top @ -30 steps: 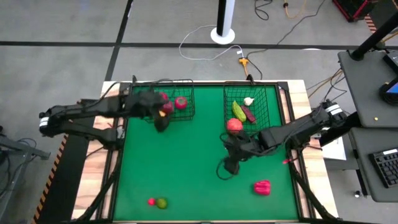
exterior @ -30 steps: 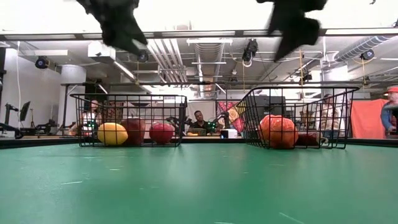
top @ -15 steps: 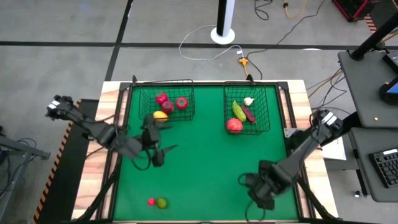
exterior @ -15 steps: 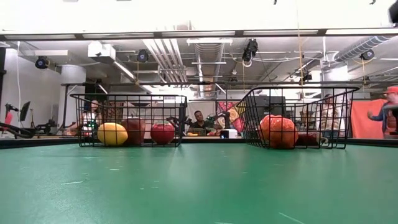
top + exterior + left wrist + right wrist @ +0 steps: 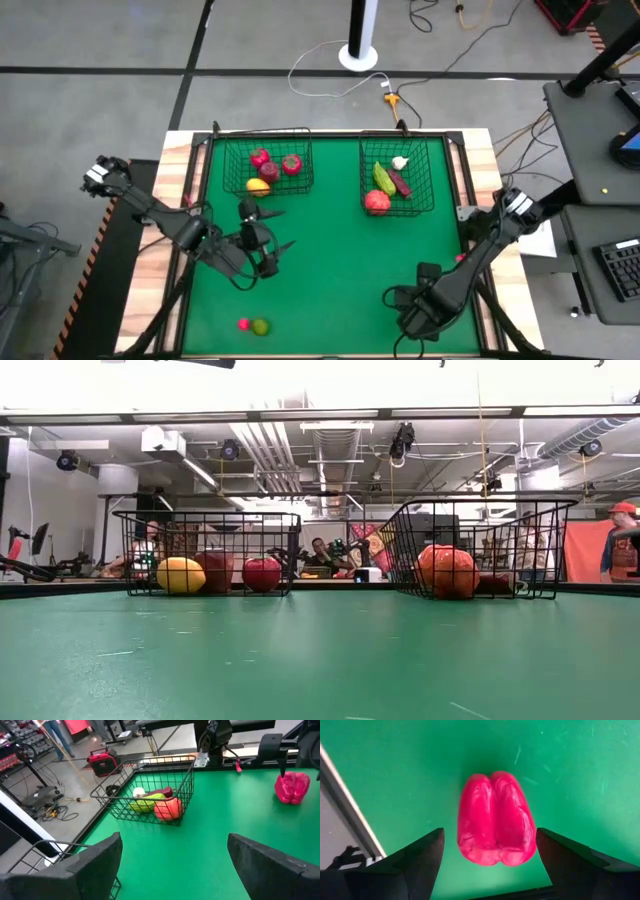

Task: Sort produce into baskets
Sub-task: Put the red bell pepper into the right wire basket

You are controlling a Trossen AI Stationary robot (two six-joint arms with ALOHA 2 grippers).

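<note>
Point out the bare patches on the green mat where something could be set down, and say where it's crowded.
The widest bare patch is the middle of the mat, between the left claw and right claw. The strip between the two baskets is also bare. It's crowded at the near edge: the lime and a small red piece on the left, the pepper under the right claw.

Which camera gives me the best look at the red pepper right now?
The right wrist view: the pepper fills the frame between the open right tool fingers. The left wrist view shows it small and far off. In the high view the right arm covers it; the low view misses it.
</note>
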